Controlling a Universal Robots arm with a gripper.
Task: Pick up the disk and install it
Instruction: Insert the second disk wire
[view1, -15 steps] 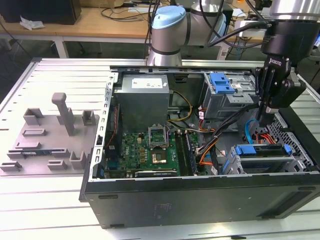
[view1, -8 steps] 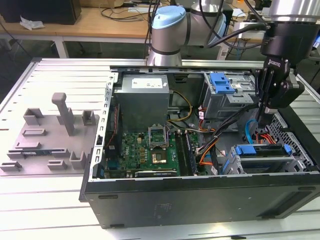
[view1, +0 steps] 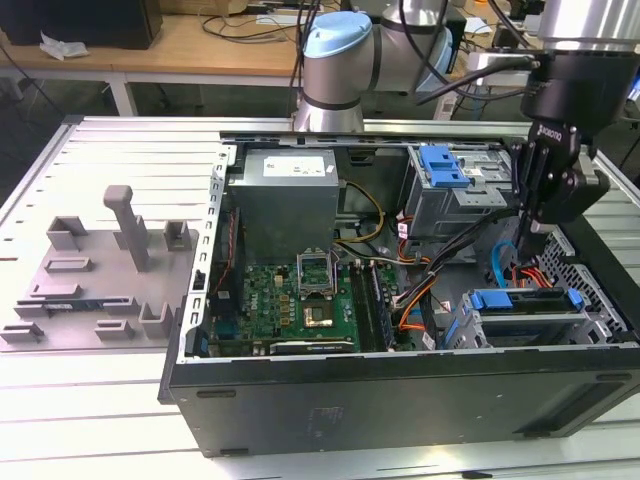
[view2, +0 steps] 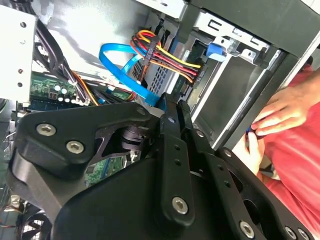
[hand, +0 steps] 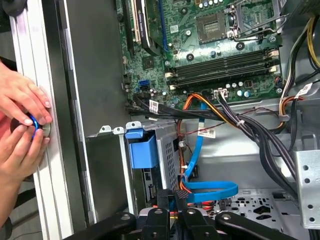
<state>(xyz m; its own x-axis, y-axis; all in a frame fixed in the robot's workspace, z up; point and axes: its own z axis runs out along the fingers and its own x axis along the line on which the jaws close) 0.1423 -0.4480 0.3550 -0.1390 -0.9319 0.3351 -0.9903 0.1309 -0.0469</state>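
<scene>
My gripper hovers just above disk seated in drive cage; jaws almost closed, holding something thin; person's hands nearby

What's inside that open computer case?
Inside the computer case: a green motherboard, grey power supply, blue-framed disk in its bay, coloured cables. The end effector hangs above. Underneath the boards is hidden.

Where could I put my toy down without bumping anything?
On the bare slatted table behind the grey fixture tray, or on its front strip. Inside the computer case, cables, boards and the tool crowd everything.
</scene>
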